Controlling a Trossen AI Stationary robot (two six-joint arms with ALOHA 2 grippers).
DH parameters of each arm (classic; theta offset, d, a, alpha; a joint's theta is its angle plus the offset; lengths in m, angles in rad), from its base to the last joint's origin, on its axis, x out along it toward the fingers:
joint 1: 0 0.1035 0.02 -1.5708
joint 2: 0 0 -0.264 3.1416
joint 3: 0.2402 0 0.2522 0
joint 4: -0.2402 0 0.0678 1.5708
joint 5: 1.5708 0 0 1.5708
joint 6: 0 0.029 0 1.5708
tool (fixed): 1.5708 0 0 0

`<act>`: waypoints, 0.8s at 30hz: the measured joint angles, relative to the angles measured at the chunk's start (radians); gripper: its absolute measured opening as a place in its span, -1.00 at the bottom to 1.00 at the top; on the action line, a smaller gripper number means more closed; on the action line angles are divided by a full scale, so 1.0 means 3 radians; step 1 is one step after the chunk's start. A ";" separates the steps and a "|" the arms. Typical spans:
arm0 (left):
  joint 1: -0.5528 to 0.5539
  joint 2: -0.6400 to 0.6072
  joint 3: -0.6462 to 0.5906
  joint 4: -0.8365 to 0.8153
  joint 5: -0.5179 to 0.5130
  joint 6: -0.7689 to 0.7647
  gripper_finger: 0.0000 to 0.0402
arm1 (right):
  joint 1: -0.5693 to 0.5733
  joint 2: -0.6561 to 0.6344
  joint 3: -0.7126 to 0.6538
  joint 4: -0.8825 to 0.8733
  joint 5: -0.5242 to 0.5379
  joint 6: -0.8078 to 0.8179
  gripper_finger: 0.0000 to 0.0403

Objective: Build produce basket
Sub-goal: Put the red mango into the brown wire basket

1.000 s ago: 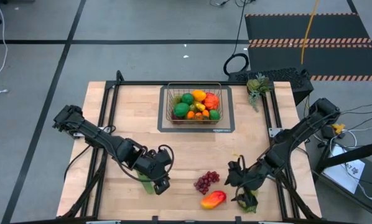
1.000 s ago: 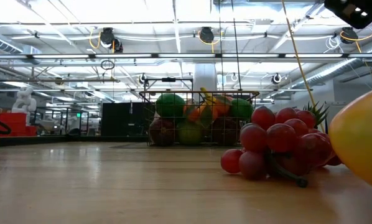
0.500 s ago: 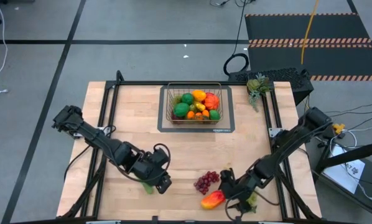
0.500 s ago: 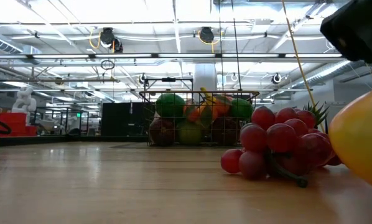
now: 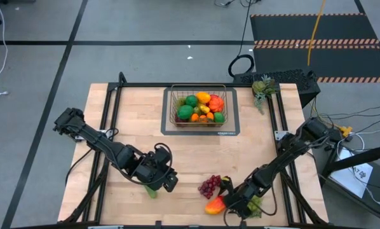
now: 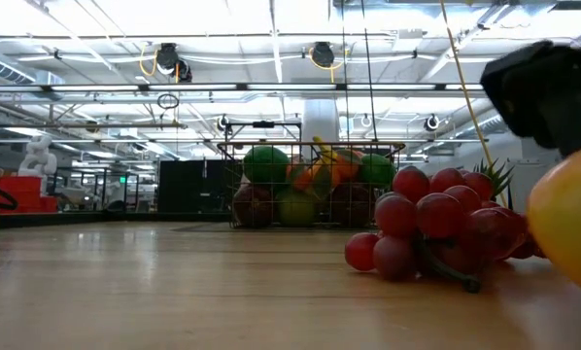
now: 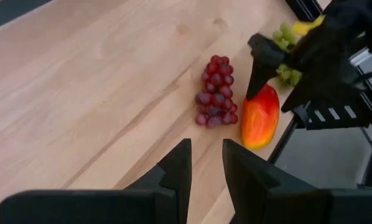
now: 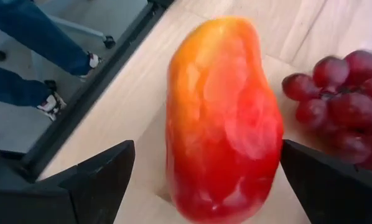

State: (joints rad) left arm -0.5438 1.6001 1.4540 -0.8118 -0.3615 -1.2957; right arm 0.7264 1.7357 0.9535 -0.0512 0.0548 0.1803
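The basket [image 5: 198, 107] sits on a dark mat [image 5: 201, 131] at the far side of the table [image 5: 133, 121], about in the middle. It holds many toy fruits, some green, some orange and some red. Four pieces of produce lie near the front edge of the table, well apart from the basket. A bunch of purple grapes [image 5: 209, 186] lies there, and a red and yellow mango [image 5: 214, 205] lies just beside it, closer to the edge. The right gripper [image 5: 231, 202] is down low at the mango. Its two fingers are wide open, one on each side of the mango, and they do not squeeze it. In the right wrist view the mango [image 8: 223, 121] fills the gap between the dark fingers [image 8: 80, 180], with the grapes [image 8: 341, 106] to the right of it. Some green grapes [image 5: 258, 203] peek out from under the right arm. The left gripper [image 5: 166, 183] is over the front left part of the table, near a green piece [image 5: 150, 190] that lies under it. Its fingers [image 7: 176, 171] are almost shut, with only a thin gap, and they hold nothing. A spiky green plant piece [image 5: 263, 87] lies at the far right corner. A person's legs and shoes [image 8: 24, 62] show on the floor past the table edge.
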 joint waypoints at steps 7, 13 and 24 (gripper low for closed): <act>0.0001 0.0000 0.0000 -0.0006 -0.0024 -0.0005 -0.55 | -0.0028 0.0157 0.0000 0.0111 0.0001 -0.0035 0.95; 0.0004 0.0000 0.0000 -0.0023 -0.0024 0.0014 -0.55 | -0.0038 0.0157 0.0000 0.0109 0.0077 -0.0046 0.85; 0.0004 0.0000 0.0000 -0.0025 -0.0026 0.0102 -0.55 | -0.0066 0.0108 0.0000 0.0083 0.0064 -0.0039 0.38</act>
State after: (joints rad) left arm -0.5426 1.6001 1.4540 -0.8192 -0.3695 -1.2652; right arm 0.7067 1.7682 0.9535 -0.0262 0.0741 0.1685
